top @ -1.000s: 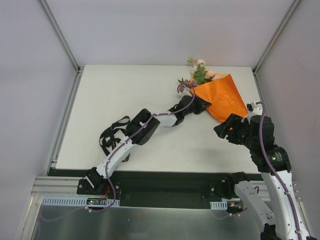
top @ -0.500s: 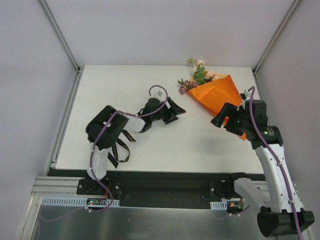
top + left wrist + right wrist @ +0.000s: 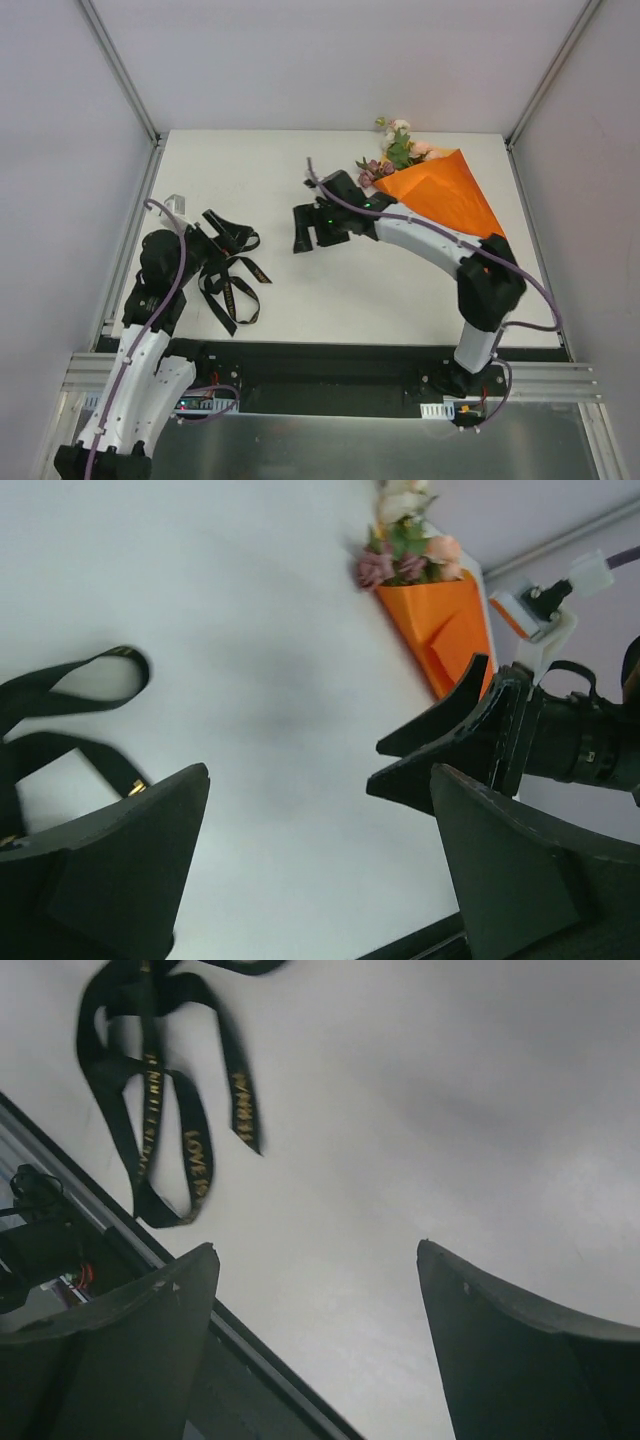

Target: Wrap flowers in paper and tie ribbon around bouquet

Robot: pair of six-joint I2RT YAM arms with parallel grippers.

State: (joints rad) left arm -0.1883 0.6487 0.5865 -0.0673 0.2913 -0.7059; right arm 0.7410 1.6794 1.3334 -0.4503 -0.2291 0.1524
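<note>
The bouquet (image 3: 440, 190) lay at the far right of the flat white table (image 3: 330, 290). It consisted of bright orange, slightly glossy paper (image 3: 450, 200) folded into a cone. The wide end of the cone pointed toward the far edge, and the narrow end pointed toward the right side of the table. Pale pink and dusky mauve flowers (image 3: 398, 148) with green leaves projected from the wide end.

The long, narrow black fabric ribbon (image 3: 232, 285) with gold lettering lay in loose loops on the near left of the table, well apart from the bouquet.

The left gripper (image 3: 320, 780) was positioned over the far end of the ribbon loops. Its fingers were spread wide with only bare table between them. One ribbon loop appeared beside its left finger; their height difference and any contact could not be determined.

The right gripper (image 3: 303, 232) was extended across the table to a point near its middle, between the ribbon and the bouquet. Its fingers were spread wide and held nothing. The right wrist view showed the ribbon beyond the fingertips, apart from them.
</note>
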